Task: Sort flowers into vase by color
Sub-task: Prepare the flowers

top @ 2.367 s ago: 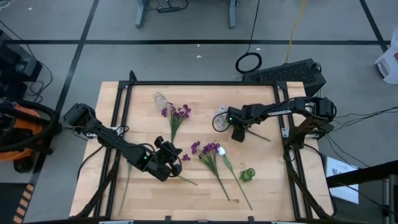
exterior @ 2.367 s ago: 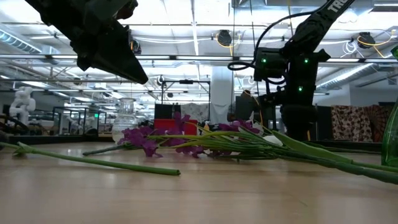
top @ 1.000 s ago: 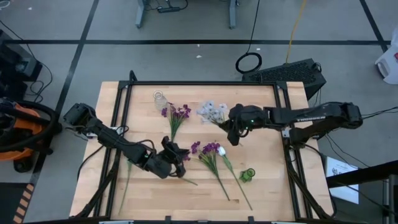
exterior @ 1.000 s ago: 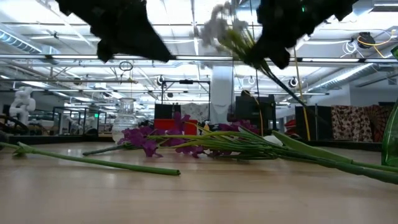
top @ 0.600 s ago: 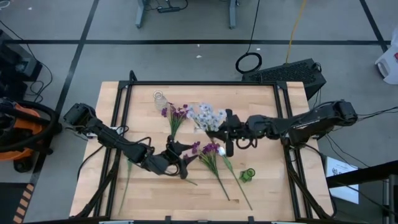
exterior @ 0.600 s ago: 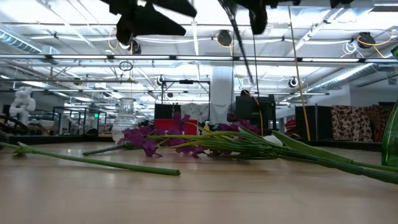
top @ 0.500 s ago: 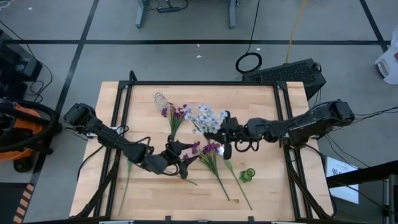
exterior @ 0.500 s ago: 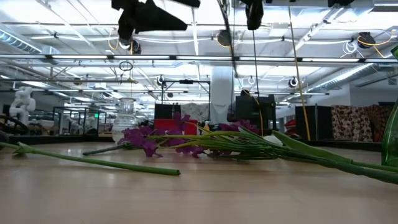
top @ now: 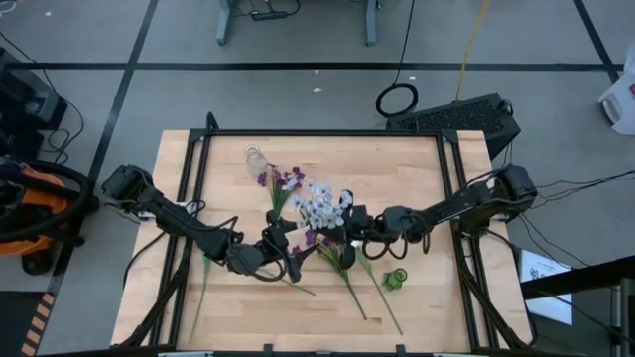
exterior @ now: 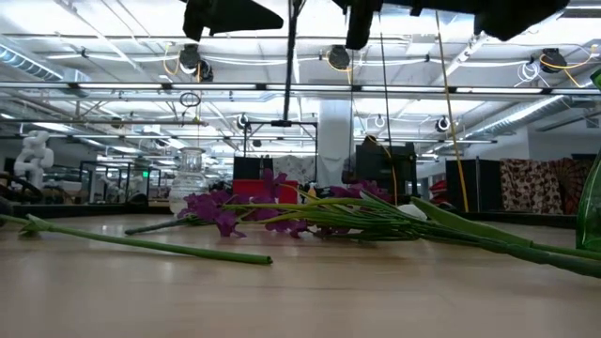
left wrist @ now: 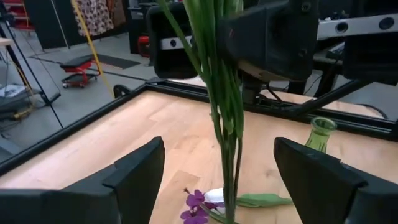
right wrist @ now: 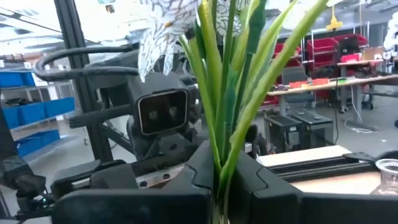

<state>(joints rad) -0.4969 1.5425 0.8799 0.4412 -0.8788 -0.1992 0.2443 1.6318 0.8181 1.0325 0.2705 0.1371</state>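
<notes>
While the right tool (top: pixel 349 220) clamps the stalks of the pale grey-blue flower cluster (top: pixel 321 204) above mid-table (top: pixel 417 164), the left tool (top: pixel 288 234) stands wide around those stalks. Purple flowers (top: pixel 281 181) lie on the wood.

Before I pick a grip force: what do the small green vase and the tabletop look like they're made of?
Green vase: seemingly glass, glossy and see-through green in the left wrist view; tinted plastic is possible. Tabletop: pale wood, satin finish, with plank lines and visible grain.
</notes>
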